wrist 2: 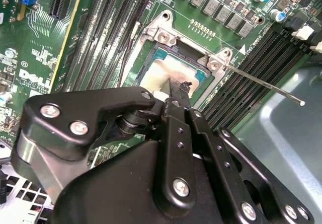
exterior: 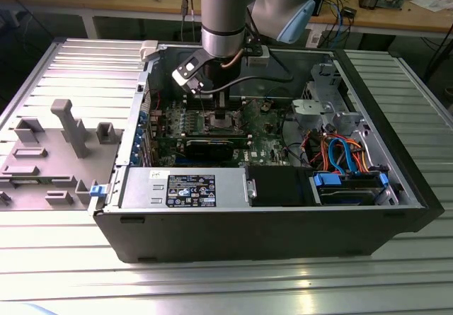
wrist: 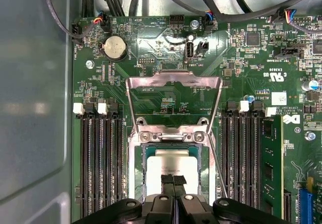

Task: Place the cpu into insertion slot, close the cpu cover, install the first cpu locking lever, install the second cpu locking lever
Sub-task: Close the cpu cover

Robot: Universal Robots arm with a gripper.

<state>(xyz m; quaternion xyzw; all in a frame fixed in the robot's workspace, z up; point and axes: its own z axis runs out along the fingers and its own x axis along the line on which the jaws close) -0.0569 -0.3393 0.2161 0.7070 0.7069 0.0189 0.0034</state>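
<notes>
Your gripper (wrist: 174, 181) had its two black fingertips pressed together with nothing between them. It stood directly over the cpu (wrist: 173, 164); I could not tell whether it touched the metal top. The cpu lay flat inside the insertion slot (wrist: 135, 171), which sat on the motherboard (wrist: 241, 58) between the two banks of memory slots (wrist: 100, 158).

I judge that this chip was light, stiff and thin, with a smooth top that gives little grip and a delicate underside. You should take it by two opposite edges and never press it crooked.

Beside the slot, the cpu cover (wrist: 173, 76) stood raised on its hinge, not yet closed. One thin locking lever (wrist: 217, 166) ran along the slot's side and looked free, not hooked down.
</notes>
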